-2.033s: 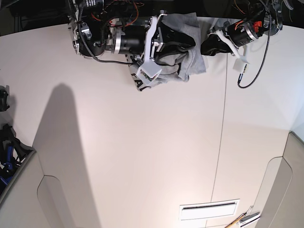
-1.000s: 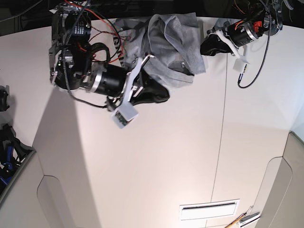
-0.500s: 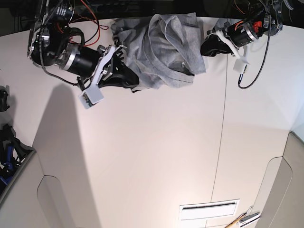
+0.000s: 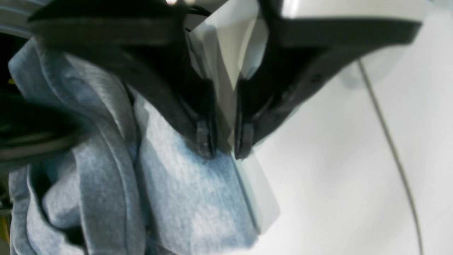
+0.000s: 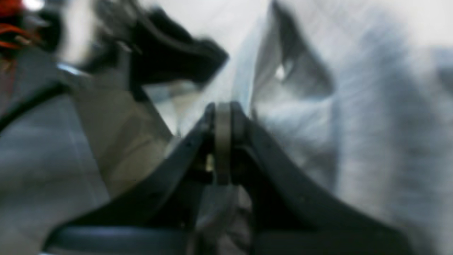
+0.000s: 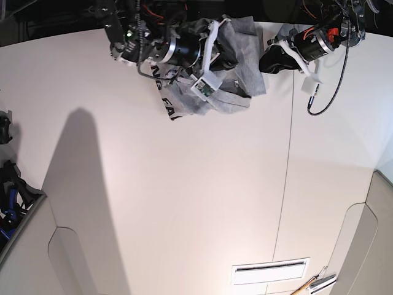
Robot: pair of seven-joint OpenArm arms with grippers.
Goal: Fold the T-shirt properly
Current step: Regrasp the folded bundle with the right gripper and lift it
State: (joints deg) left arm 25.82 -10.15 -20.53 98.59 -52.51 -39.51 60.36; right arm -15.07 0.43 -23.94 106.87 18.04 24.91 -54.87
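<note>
The light grey T-shirt (image 6: 242, 77) lies crumpled at the table's far edge, with dark lettering (image 6: 169, 110) on its lower-left flap. My right gripper (image 6: 235, 61) sits over the heap. In the right wrist view its fingers (image 5: 221, 117) are pressed together, with a taut fold of T-shirt (image 5: 354, 124) rising from the tips. My left gripper (image 6: 264, 63) hovers by the shirt's right edge. The left wrist view shows the left gripper (image 4: 224, 150) with its jaws narrowly apart, nothing between them and T-shirt (image 4: 191, 205) bunched below and to the left.
A seam (image 6: 287, 160) runs down the white table. A slotted vent (image 6: 270, 270) and a couple of tools (image 6: 314, 284) lie near the front edge. Dark gear (image 6: 9, 190) stands at the left border. A black cable (image 6: 328, 92) loops below the left arm.
My right arm has swung from the far left back rightward over the shirt, bunching it up again. The lettered flap now shows at the lower left. The left arm has stayed still.
</note>
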